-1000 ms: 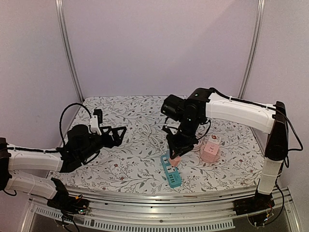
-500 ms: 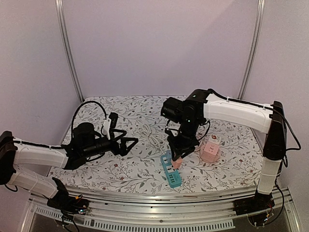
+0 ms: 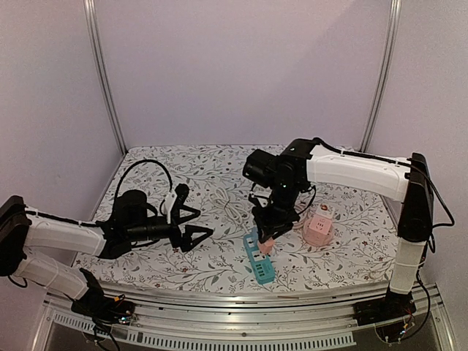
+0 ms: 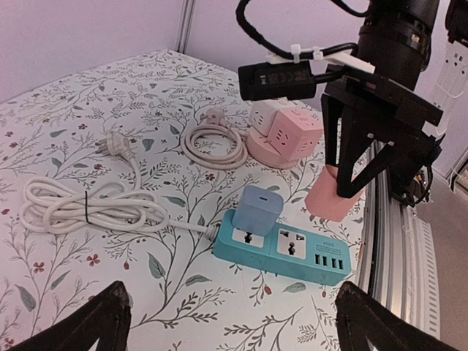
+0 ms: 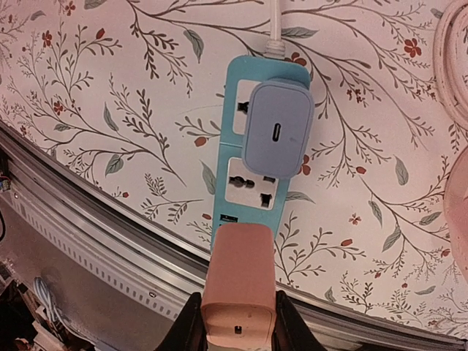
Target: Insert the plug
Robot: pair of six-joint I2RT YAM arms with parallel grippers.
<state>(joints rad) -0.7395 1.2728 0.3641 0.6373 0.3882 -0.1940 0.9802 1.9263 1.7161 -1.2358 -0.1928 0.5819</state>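
My right gripper (image 3: 267, 238) is shut on a pink plug block (image 3: 268, 246) (image 5: 240, 281) and holds it just above the near end of a teal power strip (image 3: 259, 266) (image 5: 232, 197). A blue charger (image 5: 278, 128) (image 4: 257, 210) sits in the strip's far socket. The socket beside it (image 5: 251, 183) is free. In the left wrist view the pink plug (image 4: 333, 201) hangs above the strip's right end. My left gripper (image 3: 201, 223) (image 4: 234, 322) is open and empty, left of the strip, pointing at it.
A pink cube socket (image 3: 318, 228) (image 4: 281, 131) stands right of the strip. A coiled white cable (image 4: 216, 142) and the strip's bundled white cord (image 4: 80, 208) lie behind and to the left. The table's metal front rail (image 5: 110, 248) runs close by the strip's near end.
My left arm has swung right across the table toward the strip, gripper still open. The right arm has barely shifted with the pink plug.
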